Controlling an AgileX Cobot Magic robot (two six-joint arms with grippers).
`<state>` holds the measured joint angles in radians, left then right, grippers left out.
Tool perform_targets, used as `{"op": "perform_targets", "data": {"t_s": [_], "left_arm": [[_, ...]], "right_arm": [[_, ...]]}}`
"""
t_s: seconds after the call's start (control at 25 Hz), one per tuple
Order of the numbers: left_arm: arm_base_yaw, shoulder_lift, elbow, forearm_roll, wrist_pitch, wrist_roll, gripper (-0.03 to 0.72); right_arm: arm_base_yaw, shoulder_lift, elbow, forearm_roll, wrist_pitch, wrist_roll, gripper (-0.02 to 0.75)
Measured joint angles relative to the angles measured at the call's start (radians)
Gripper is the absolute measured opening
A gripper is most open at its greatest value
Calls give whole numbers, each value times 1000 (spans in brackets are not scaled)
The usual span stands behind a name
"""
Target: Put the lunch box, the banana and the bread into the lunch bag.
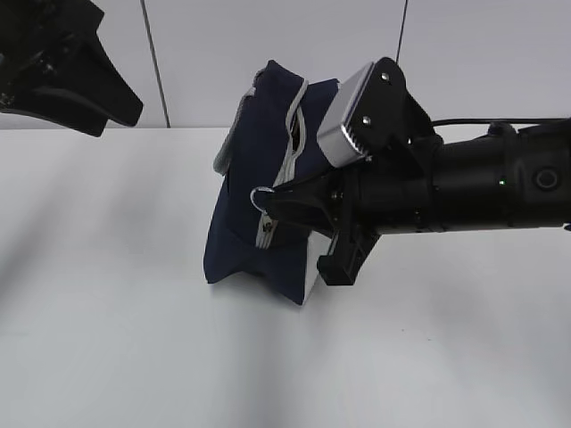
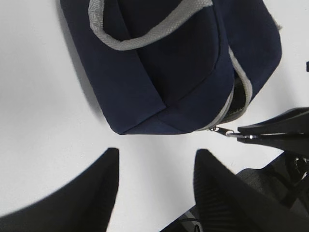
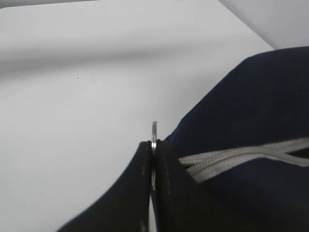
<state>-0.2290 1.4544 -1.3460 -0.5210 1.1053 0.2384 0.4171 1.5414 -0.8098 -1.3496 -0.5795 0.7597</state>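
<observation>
The step in hand is judged to be the opening of the lunch bag (image 1: 259, 196), which stands on the white table (image 1: 107, 339). Nearest the bag, the right gripper (image 1: 278, 203) is seen clamped on the ring pull (image 3: 154, 131) at the zipper (image 3: 231, 157) end. Farther off, the left gripper (image 2: 154, 188) is held half open and empty. No lunch box, banana or bread is visible. Next, the pull must be drawn along the zipper while the bag is steadied.

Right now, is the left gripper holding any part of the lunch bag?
No, the left gripper hangs open above bare table, clear of the lunch bag.
</observation>
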Motion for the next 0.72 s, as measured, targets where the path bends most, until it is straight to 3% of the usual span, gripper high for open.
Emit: {"op": "perform_targets", "data": {"t_s": [0.72], "left_arm": [[0,77,0,-26,-47,65,361]], "right_arm": [[0,58,-150,17,105,7,-16]]}}
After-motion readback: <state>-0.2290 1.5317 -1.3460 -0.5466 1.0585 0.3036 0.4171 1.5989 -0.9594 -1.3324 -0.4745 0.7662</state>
